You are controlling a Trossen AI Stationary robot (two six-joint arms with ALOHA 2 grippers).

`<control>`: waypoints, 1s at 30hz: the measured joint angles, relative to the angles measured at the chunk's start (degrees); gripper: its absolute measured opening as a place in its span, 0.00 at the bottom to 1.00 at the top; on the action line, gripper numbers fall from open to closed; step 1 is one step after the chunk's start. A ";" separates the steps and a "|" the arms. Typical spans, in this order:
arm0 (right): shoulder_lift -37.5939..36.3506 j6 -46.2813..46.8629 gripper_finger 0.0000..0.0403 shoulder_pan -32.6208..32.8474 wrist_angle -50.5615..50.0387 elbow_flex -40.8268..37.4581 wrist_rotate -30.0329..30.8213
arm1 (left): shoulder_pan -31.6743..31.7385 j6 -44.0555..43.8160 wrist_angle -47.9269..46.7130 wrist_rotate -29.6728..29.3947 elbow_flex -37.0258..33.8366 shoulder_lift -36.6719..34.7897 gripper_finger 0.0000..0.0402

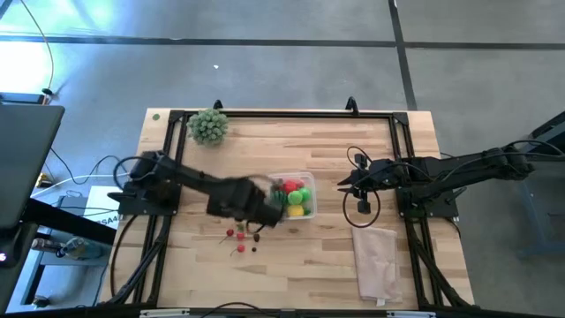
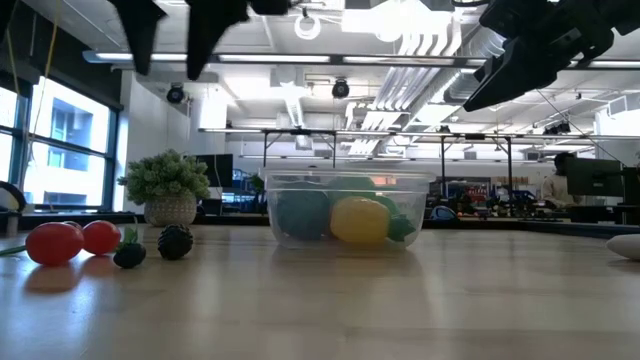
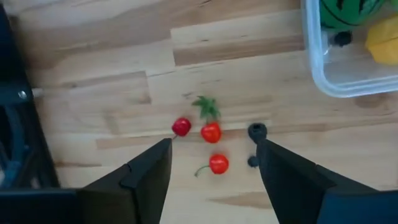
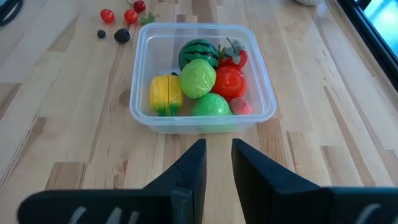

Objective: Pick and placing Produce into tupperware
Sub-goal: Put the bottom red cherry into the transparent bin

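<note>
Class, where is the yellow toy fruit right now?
In the right wrist view, the yellow fruit lies inside the tupperware, against one wall, beside a pale-green ball and near the striped melon.

Bright overhead light, floor glare, left claw (image 1: 265, 208) motion-blurred.
</note>
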 joint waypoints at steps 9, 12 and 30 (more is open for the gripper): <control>0.00 0.00 0.17 0.00 0.16 -0.02 0.01 | -13.08 -14.77 6.61 -4.58 -7.60 -0.61 0.63; 0.00 0.00 0.17 0.02 0.07 -0.02 0.01 | -15.69 -15.52 12.53 -4.71 -11.64 -0.46 0.65; 0.00 0.00 0.17 0.02 0.08 -0.02 0.01 | -16.63 -8.31 39.47 -4.15 -28.84 -0.48 0.66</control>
